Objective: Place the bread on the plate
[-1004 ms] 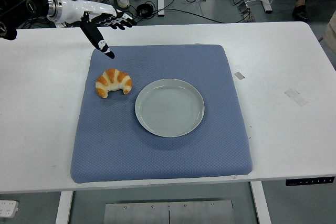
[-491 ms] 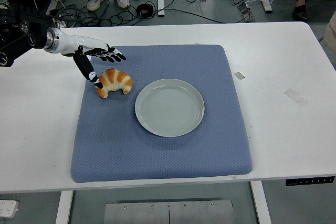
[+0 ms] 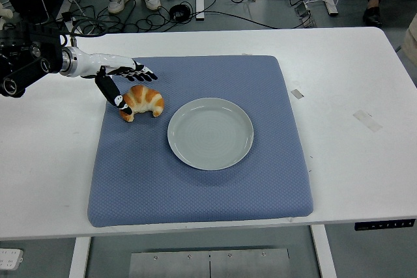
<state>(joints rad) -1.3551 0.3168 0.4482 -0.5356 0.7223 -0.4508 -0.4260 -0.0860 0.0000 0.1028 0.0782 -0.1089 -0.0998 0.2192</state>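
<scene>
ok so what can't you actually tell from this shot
- Head view: whether the left hand touches the croissant; the thumb tip overlaps its left end, so contact is unclear.
- Right hand: out of view.
- Left arm: cut off by the left edge.
- People at the top: only legs and shoes show, cut by the top edge.
- Croissant's underside on the blue mat: hidden.

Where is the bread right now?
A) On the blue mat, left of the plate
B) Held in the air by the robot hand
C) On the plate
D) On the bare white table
A: the bread lies on the mat left of the empty plate, with the left robot hand open at it.
</scene>
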